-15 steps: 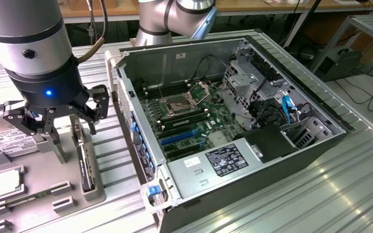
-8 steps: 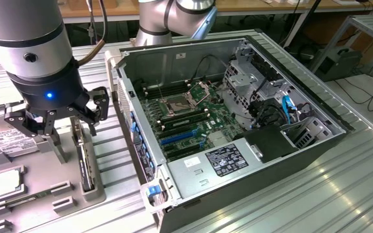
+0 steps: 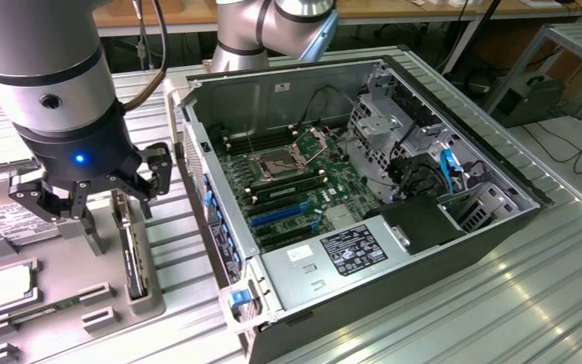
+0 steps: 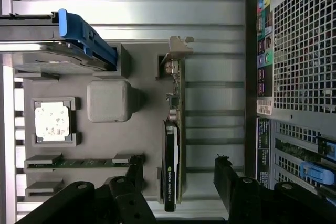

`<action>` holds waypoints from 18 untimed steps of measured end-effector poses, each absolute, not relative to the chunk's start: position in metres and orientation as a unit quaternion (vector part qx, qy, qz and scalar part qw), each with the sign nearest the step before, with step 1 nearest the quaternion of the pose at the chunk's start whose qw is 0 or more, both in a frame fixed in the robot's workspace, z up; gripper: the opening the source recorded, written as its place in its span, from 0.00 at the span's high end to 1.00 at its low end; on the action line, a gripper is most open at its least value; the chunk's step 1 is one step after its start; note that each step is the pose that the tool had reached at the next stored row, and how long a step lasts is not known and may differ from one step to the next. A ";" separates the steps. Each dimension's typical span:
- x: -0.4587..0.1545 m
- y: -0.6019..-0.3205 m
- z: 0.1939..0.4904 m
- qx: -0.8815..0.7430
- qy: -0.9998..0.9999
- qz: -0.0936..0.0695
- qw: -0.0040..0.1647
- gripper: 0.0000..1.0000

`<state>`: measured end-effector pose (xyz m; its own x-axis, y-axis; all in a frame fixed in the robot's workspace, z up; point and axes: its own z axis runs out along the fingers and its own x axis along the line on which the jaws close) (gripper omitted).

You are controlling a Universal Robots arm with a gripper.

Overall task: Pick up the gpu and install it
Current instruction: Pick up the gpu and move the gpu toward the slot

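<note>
The jaws stand wide open and hold nothing, one finger (image 4: 229, 179) on either side of the gpu (image 4: 173, 150) with a gap on both sides. The gpu stands edge-on in a slot of the grey holder tray (image 4: 142, 124). The tray lies on the slatted metal surface (image 3: 533, 303), just beside the open computer case (image 3: 261, 95), on the exterior view's left.

Table (image 3: 554, 303): open case (image 3: 261, 102), seemingly plastic tray (image 3: 73, 269)

The gripper (image 3: 109, 214) is seen with its jaws spread, just above the gpu (image 3: 131, 262), which is stood edge-on in a grey tray (image 3: 64, 267). An opened computer case (image 3: 372, 189) is placed at the exterior view's right.
</note>
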<state>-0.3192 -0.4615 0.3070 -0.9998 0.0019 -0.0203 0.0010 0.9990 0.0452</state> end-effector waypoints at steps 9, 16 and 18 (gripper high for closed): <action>-0.319 -0.466 0.300 0.000 1.000 0.023 0.010 0.34; -0.319 -0.467 0.294 0.000 1.000 0.023 0.010 0.34; -0.319 -0.467 0.292 0.000 1.000 0.023 0.010 0.34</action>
<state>-0.3193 -0.4672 0.2922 -0.9998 0.0000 -0.0203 -0.0009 0.9990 0.0451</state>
